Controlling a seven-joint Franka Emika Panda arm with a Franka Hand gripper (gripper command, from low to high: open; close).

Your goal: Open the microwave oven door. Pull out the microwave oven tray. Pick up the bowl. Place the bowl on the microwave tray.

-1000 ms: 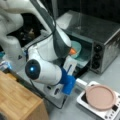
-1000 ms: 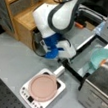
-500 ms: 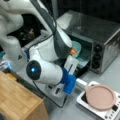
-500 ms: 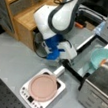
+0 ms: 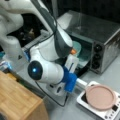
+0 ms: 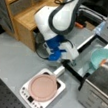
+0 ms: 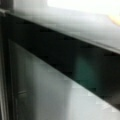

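The silver microwave oven (image 5: 100,30) (image 6: 97,98) stands with its glass door (image 5: 83,58) (image 6: 88,53) folded down and open in both front views. The mint-green bowl (image 5: 77,47) (image 6: 101,56) shows tilted at the oven's mouth above the door; what it rests on I cannot tell. My gripper (image 5: 73,65) (image 6: 73,61) hangs low at the door's outer edge, well short of the bowl. The tray is hidden. The wrist view holds only dark glass (image 7: 50,87) with a teal reflection between pale grey surfaces; no fingers appear there.
A white flat appliance (image 5: 82,100) (image 6: 26,88) carrying a pink disc (image 5: 100,97) (image 6: 42,88) with a white handle sits just in front of the open door. A wooden cabinet (image 5: 17,100) (image 6: 24,18) stands on the arm's other side.
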